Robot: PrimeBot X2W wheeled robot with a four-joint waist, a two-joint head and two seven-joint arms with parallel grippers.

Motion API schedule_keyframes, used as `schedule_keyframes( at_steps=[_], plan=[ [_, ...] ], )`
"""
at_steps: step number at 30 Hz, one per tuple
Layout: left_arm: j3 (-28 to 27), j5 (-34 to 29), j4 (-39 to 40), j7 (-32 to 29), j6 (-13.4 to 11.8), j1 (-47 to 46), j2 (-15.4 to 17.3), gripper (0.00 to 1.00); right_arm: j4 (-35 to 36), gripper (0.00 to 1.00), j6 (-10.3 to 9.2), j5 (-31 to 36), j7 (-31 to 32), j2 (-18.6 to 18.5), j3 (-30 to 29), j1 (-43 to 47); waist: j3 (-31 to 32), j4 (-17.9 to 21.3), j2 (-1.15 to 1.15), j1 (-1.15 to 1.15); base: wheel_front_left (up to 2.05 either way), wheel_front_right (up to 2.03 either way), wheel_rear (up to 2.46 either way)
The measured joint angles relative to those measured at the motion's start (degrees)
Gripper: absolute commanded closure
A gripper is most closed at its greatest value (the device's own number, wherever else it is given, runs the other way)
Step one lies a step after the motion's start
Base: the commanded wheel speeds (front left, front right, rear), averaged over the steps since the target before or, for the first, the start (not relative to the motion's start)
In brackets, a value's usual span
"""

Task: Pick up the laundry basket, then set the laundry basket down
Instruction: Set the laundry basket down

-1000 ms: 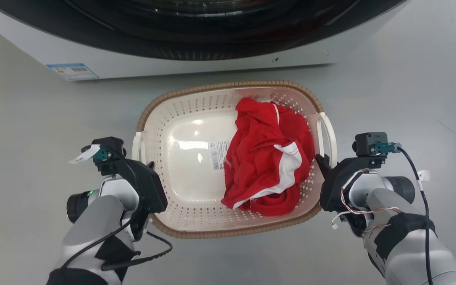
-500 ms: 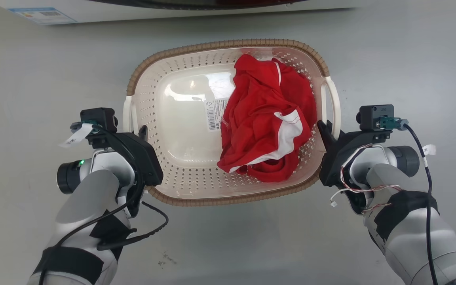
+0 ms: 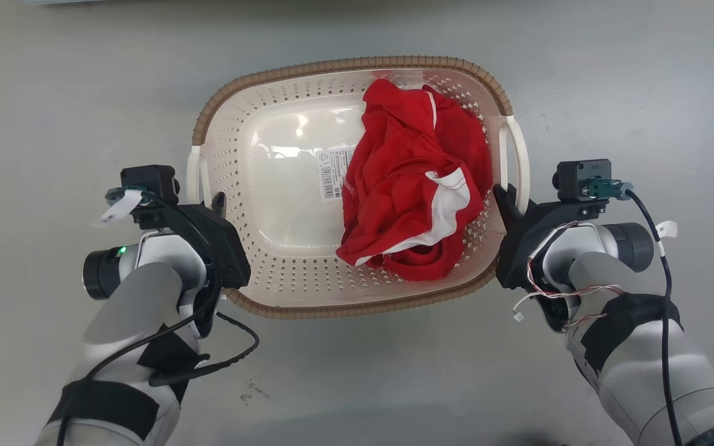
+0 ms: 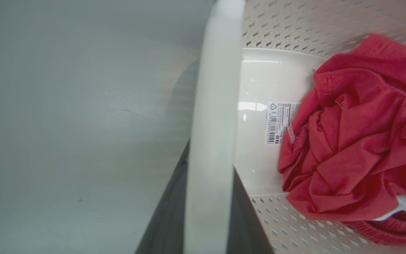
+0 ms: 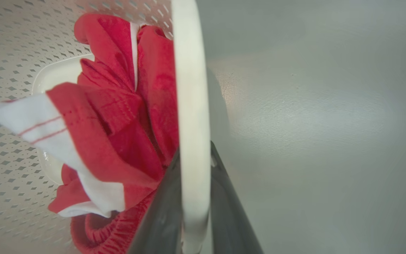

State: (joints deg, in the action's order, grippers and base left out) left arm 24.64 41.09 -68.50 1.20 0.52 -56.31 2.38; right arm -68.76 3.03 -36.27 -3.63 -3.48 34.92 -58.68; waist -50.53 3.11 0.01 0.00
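Grey floor [image 3: 53, 74] all round; the laundry basket [image 3: 344, 64] sits between the arms, left claw [image 3: 218, 201] pinching its left handle [image 3: 193, 176], right claw [image 3: 499, 193] pinching its right handle [image 3: 521, 155], red garment [image 3: 413, 192] bunched inside.

Smooth pale grey floor [image 3: 357, 384] w/ soft light sheen, few dark specks [image 3: 249, 396] near btm.

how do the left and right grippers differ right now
The left gripper grips the laundry basket's left handle beside its bare bottom; the right gripper grips the right handle beside the red garment. A black cable loops under the left arm; thin wires dangle from the right. Both are shut on a white handle.
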Motion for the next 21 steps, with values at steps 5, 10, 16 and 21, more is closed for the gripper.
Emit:
schedule_keyframes(
  at_steps=[5, 10, 16, 21],
  plan=[
    [0.09, -0.29, -0.64, 0.01, 0.05, -1.12, 0.21, 1.00, -0.15, 1.00, 0.05, 0.00, -0.07, 0.15, 0.04, -0.78, -0.92, 0.28, -0.01, 0.00, 0.00, 0.00, 0.00],
    [0.14, -0.35, -1.16, 0.53, 0.08, -1.65, 0.38, 1.00, -0.23, 1.00, 0.59, 0.00, -1.05, 0.09, -0.02, -1.00, -1.97, 0.37, -0.04, -0.03, 0.00, 0.00, 0.00],
    [0.23, -0.35, -1.57, 0.76, 1.02, -2.14, 0.57, 1.00, -0.54, 1.00, 1.01, -0.10, -1.47, 0.10, -0.15, -1.41, -2.46, 0.46, -0.04, -0.03, 0.00, 0.00, 0.00],
    [0.24, -0.35, -1.74, 1.00, 1.09, -2.26, 0.60, 1.00, -0.78, 1.00, 1.29, -0.26, -1.43, 0.16, -0.15, -1.71, -2.67, 0.61, -0.04, -0.03, 0.00, 0.00, 0.00]
  ],
)
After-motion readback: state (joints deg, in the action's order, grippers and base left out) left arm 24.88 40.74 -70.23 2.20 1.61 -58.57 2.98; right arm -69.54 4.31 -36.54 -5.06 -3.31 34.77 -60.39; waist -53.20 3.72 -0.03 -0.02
